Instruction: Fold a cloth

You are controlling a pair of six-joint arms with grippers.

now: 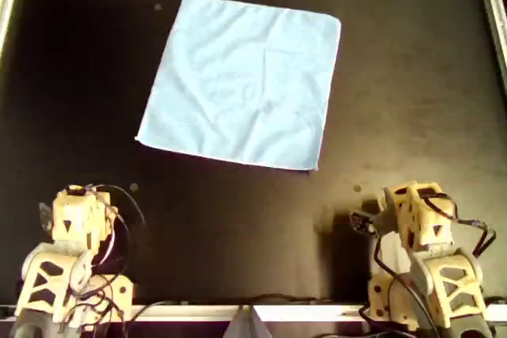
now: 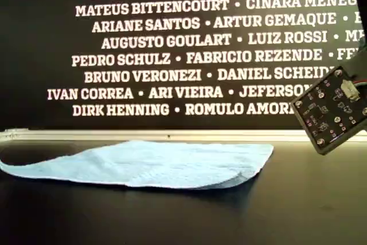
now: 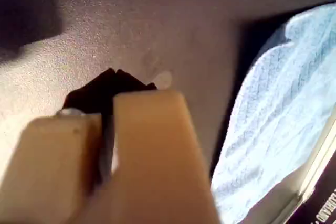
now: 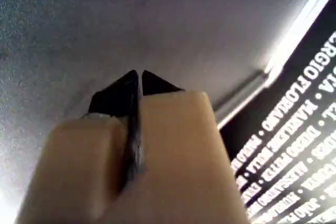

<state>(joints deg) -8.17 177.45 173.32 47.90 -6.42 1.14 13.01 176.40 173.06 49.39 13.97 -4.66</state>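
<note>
Item 1, my first tool (image 3: 111,80): parked low at about 7 o'clock on the desk (image 1: 396,77) in the overhead view, tips pressed together, holding nothing, well apart from the fabric. Its wrist view shows the cloth off to one side.

Item 2, the cloth (image 1: 242,81): light blue, one layer, spread flat and slightly askew at about 12 o'clock, unfolded. The exterior view shows a corner at the exterior view's left curling just off the surface. Judged light, limp and thin; likely to sag and drag. Best taken by pinching the two near corners at the hem.

Item 3, my second tool (image 4: 135,77): at about 5 o'clock, tips pressed together, empty, cloth absent from its wrist view.
</note>
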